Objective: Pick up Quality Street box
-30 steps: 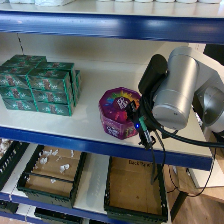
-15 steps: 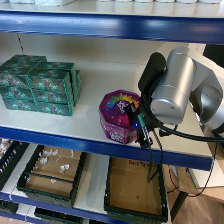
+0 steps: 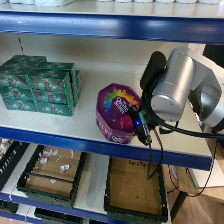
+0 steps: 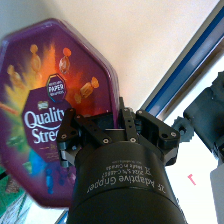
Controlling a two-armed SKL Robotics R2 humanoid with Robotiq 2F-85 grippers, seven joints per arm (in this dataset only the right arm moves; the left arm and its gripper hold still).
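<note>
The right gripper [image 3: 141, 131] sits at the tub's [image 3: 117, 113] side; whether it grips yet, I cannot tell. The tub stands near the shelf's [image 3: 60, 131] front edge, well apart from the green boxes [image 3: 41, 85]. Grip the wall squarely, then lift straight up.

This looks like a shop, or maybe a store room set up like one. There are long white shelves [image 3: 85, 117] with blue front edges, one above the other, the way shops have them. On the left of the middle shelf sit green boxes [image 3: 40, 85] stacked in neat rows, all the same kind. To the right of them stands a purple Quality Street box [image 3: 116, 112] of sweets. Down below, dark crates [image 3: 47, 172] hold small things, too blurry to tell.
</note>
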